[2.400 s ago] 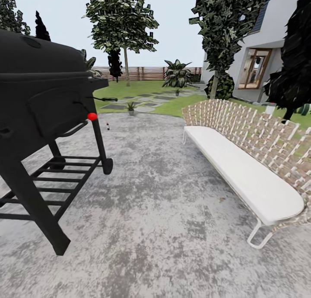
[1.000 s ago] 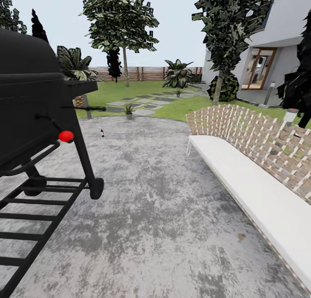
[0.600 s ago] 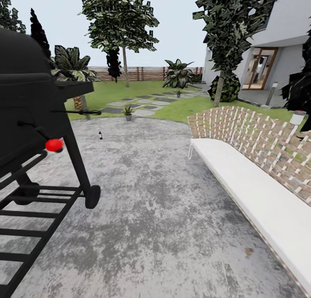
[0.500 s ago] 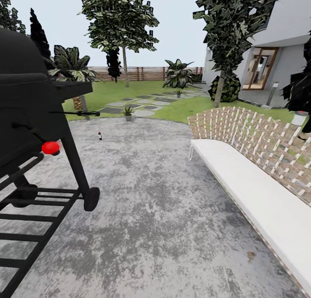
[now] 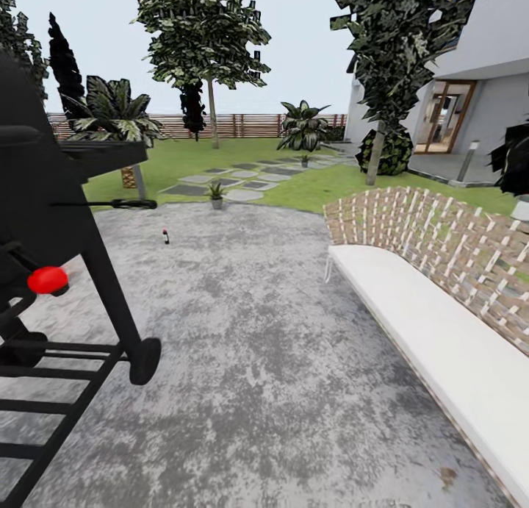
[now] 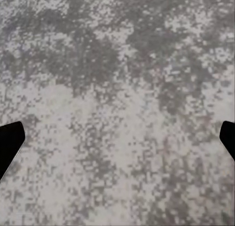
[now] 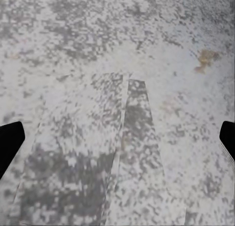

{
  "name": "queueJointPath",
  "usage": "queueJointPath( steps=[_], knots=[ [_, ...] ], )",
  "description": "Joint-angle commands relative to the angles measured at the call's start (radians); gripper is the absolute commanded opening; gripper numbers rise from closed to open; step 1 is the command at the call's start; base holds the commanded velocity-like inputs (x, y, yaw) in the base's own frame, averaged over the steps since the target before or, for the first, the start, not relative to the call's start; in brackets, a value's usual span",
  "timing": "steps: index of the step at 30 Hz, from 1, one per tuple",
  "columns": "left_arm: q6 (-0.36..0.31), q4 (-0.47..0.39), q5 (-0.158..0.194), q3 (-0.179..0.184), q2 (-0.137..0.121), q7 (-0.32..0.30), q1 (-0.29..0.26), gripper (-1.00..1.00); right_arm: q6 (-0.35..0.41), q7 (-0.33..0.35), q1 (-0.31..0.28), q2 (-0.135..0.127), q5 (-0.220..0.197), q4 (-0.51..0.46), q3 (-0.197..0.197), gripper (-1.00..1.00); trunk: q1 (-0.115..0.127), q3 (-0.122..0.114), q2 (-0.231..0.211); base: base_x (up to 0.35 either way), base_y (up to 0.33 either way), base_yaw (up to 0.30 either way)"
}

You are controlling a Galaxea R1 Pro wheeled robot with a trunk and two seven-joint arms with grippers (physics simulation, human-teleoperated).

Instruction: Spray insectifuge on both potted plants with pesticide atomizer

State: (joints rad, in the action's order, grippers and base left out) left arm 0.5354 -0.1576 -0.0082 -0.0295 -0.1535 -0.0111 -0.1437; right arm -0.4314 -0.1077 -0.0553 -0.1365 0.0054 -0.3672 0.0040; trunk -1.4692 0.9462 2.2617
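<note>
The pesticide atomizer [image 5: 165,235] stands on the grey paved patch [image 5: 279,331] near its far edge; one potted plant [image 5: 216,194] sits beyond. Both grippers [image 6: 117,142] [image 7: 117,142] are spread wide, empty.

Grill [image 5: 51,221] left, bench [image 5: 441,324] right (atomizer [image 5: 166,236] between, farther).

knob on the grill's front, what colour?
Bright red. The knob stands out against the black grill, best seen in the head view.
</note>
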Motion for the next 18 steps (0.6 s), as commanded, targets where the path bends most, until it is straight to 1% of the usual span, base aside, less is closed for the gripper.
queueJointPath(
  steps=[1, 18],
  knots=[
    [0.003, 0.001, -0.001, -0.003, 0.000, -0.001, -0.001, 1.00, -0.003, -0.003, -0.001, 0.000, 0.001, 0.001, 0.001, 1.00, 0.000, 0.001, 0.000, 0.336, 0.000, 0.000],
    [0.005, 0.013, -0.002, -0.001, 0.001, -0.001, -0.001, 1.00, -0.003, -0.003, 0.000, 0.000, 0.001, 0.001, 0.001, 1.00, 0.000, 0.001, 0.000, 0.337, -0.006, 0.000]
  ],
)
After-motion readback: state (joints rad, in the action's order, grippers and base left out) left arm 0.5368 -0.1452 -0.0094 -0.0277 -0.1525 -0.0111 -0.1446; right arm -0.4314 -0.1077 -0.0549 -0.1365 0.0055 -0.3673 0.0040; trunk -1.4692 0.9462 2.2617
